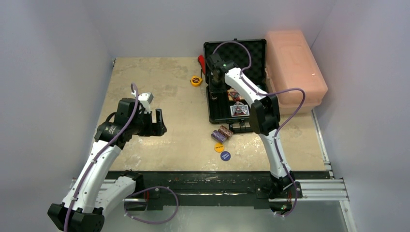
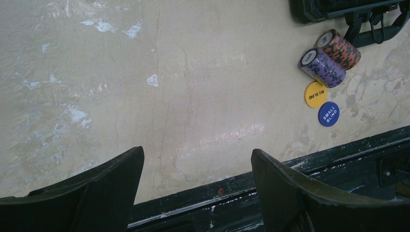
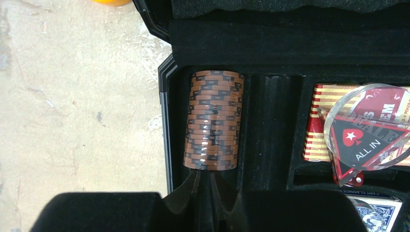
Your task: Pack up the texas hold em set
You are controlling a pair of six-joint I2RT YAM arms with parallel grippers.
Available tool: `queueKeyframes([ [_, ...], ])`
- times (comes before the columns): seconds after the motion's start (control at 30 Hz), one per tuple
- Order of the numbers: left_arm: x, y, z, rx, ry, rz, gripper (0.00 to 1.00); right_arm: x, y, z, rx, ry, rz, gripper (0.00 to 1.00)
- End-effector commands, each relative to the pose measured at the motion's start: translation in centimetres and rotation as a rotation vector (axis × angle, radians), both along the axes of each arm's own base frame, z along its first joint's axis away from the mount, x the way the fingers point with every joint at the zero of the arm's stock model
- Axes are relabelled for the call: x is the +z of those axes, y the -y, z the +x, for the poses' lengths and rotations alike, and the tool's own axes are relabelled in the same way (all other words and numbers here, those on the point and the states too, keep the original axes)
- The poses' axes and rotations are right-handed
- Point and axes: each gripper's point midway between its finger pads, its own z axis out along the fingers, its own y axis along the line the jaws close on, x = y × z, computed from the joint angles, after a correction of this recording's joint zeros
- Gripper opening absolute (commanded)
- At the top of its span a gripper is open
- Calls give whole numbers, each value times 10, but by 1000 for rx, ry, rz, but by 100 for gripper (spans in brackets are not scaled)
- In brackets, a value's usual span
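Scuffed beige bench (image 2: 169, 96). Toward its far right corner, the black case (image 3: 164, 96) holds a brown chip stack (image 3: 212, 126) in its leftmost slot. My right fingers (image 3: 205, 186) are almost pinched together at its near end, gripping nothing. Shrink-wrapped, slick, hefty discs, I judge: squeeze them end to end. My left fingers (image 2: 197, 152) gape wide, empty.

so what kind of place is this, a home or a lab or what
Most likely a robotics lab test cell, not a home: bare grey walls box in a worn tabletop, and the left arm and right arm are bolted to a metal rail at its near edge.
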Motion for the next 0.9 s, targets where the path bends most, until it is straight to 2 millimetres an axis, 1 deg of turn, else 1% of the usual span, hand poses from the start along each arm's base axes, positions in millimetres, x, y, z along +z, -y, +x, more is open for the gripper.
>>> queueKeyframes([
  [0.0,1,3,3,-14,15,-4,81,49,-4,46,-20,199,83,18],
  [0.1,1,3,3,-12,15,-3,81,60,-3,41,-16,208,95,30],
  [0.13,1,2,3,-13,15,-1,81,64,-2,40,-15,215,97,32],
  [0.2,1,2,3,-12,14,-1,81,76,0,37,-13,232,106,33],
  [0.23,0,2,3,-12,13,0,81,89,1,35,-14,253,116,34],
  [0.3,0,2,3,-13,11,0,81,106,4,31,-17,284,125,36],
  [0.37,0,2,3,-13,11,1,81,129,9,27,-22,330,138,42],
  [0.47,1,2,3,-14,15,0,81,163,12,16,-6,397,182,57],
  [0.57,2,2,3,-15,20,0,81,191,18,3,0,466,217,71],
  [0.6,1,2,3,-15,18,-1,81,201,22,-1,-3,491,227,73],
  [0.63,2,2,3,-16,21,0,81,216,26,-8,-4,525,242,76],
  [0.73,3,1,3,-13,29,4,81,241,34,-23,-3,579,268,81],
  [0.87,6,1,3,-15,46,1,81,276,45,-46,10,656,307,86],
])
